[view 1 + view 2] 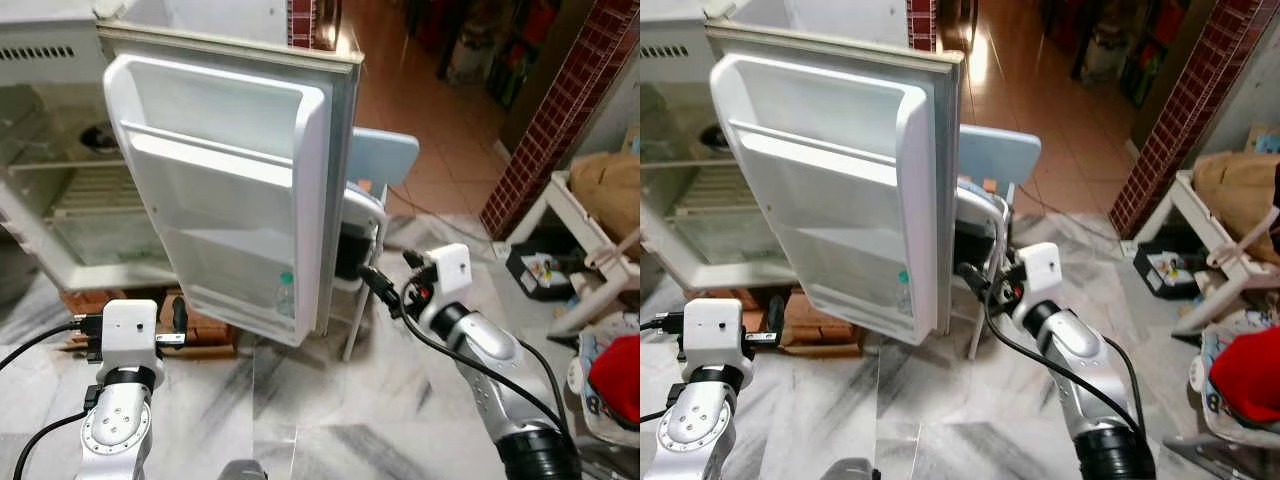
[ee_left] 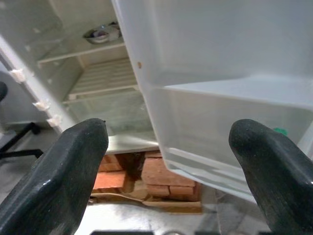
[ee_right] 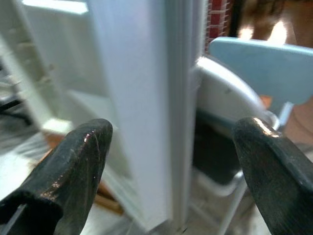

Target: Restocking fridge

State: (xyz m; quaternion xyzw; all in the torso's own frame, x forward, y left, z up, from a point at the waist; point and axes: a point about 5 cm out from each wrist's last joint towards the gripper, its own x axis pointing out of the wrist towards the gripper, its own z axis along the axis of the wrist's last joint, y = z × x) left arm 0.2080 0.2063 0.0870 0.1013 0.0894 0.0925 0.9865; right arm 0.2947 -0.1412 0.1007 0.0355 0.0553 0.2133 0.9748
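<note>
While white fridge door (image 1: pixel 235 190) hangs wide open over grey-veined marble floor (image 1: pixel 300 400), small clear bottle w/ green cap (image 1: pixel 286 295) sits in lowest door rack. Fridge interior (image 1: pixel 60 190) w/ wire shelves at left; cabinet raised on red bricks (image 2: pixel 156 176). Left gripper (image 2: pixel 171 166) spread wide, facing door racks. Right gripper (image 3: pixel 171 161) spread wide facing door edge, pale blue chair (image 1: pixel 375 170) just behind. Red-brick pillar (image 1: pixel 560 110), terracotta tile floor (image 1: pixel 420 110) beyond.
</note>
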